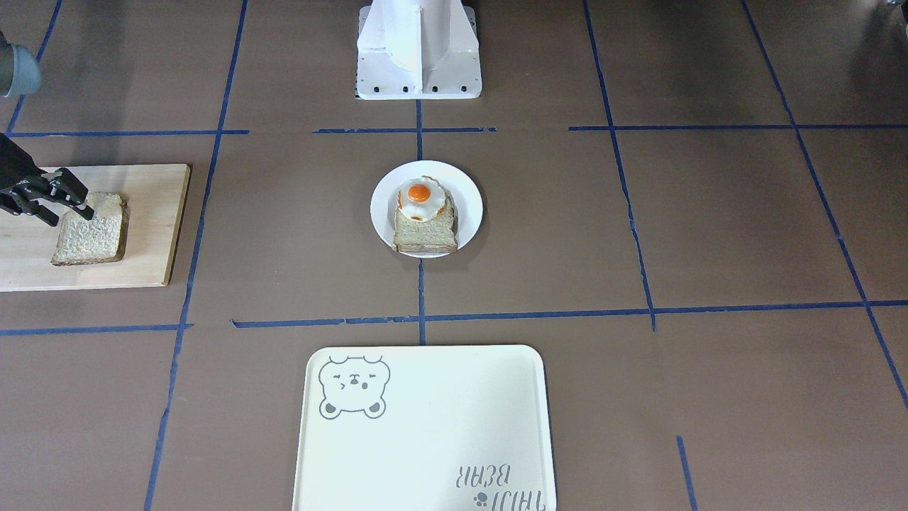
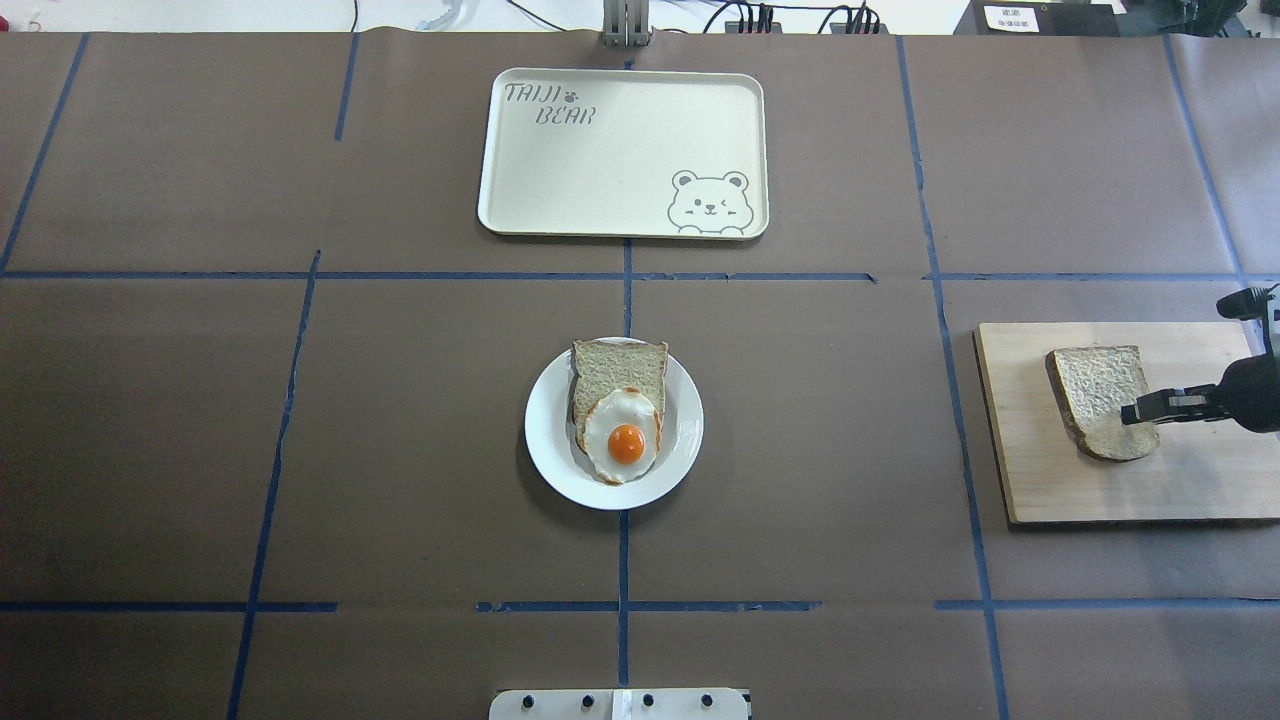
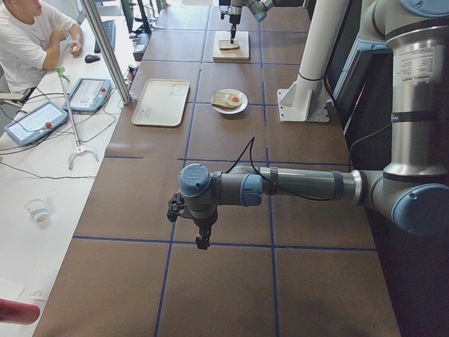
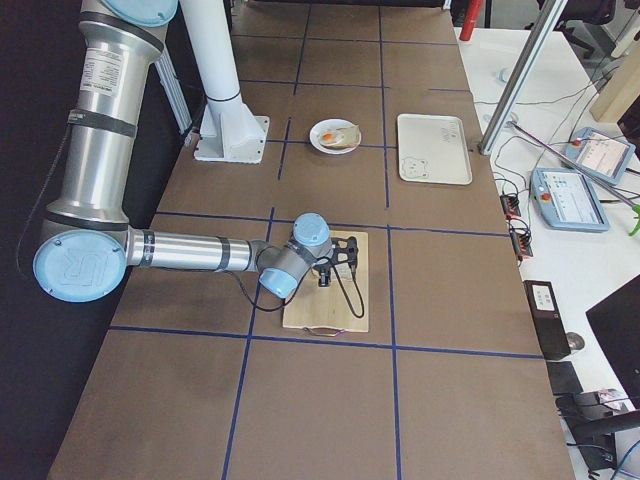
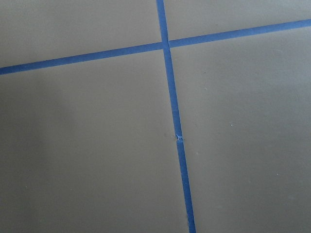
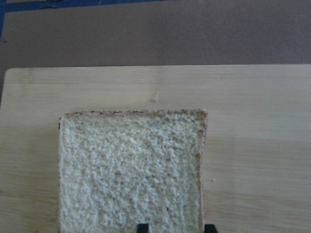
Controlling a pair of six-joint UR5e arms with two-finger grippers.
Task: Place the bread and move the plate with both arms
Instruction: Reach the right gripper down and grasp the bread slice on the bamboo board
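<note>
brown papered worktop [image 2: 400, 450], blue tape grid. left arm [image 3: 302, 186] hangs low over bare worktop, well apart from every item; whether its jaws are apart or together cannot be told. centre: plate [image 2: 548, 450] carries an egg-topped slice [image 2: 620, 365]. right: bread [image 2: 1095, 390] lies on a wooden board [image 2: 1100, 490]; right arm [image 2: 1255, 392] reaches over it, jaws apart, tips at the slice's edge nearest the arm, apparently not clamped. judgement: straddle the crust squarely, close gently to avoid crushing, lift level.
</note>
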